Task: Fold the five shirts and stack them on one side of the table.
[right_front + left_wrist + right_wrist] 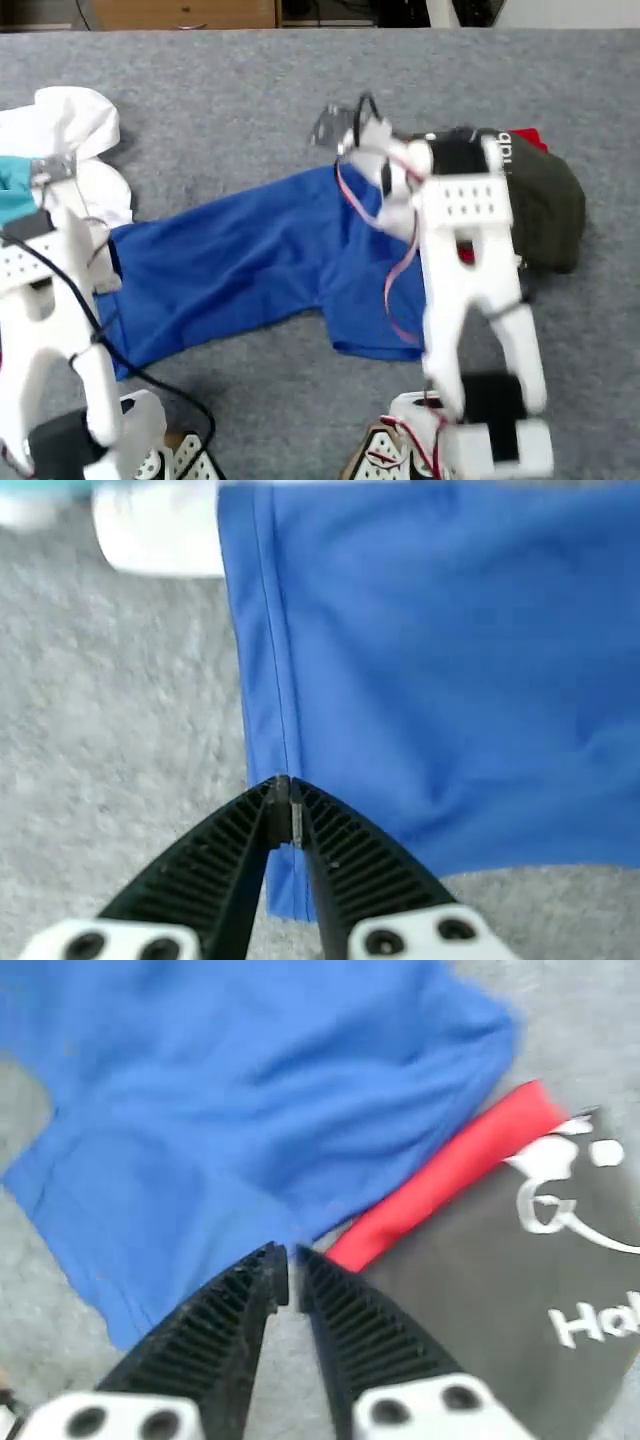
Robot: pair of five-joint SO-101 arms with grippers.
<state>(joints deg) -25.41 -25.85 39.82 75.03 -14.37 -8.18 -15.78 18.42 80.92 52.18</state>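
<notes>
A blue shirt [250, 260] lies spread across the middle of the grey table, one sleeve toward the front right. My left gripper [103, 272] is at its left edge; in the left wrist view the gripper [283, 792] is shut above the stitched hem of the blue shirt [450, 660]. My right gripper [338, 135] hangs over the shirt's far right corner. Seen from the right wrist, that gripper [293, 1255] is shut with nothing in it, above the blue shirt's [200, 1110] edge beside a red shirt [450, 1175].
A dark shirt [545, 200] with white print lies on the red shirt [525, 138] at the right. A white shirt [70, 125] and a teal one [15, 190] are bunched at the far left. Bare grey table [220, 90] stretches along the back.
</notes>
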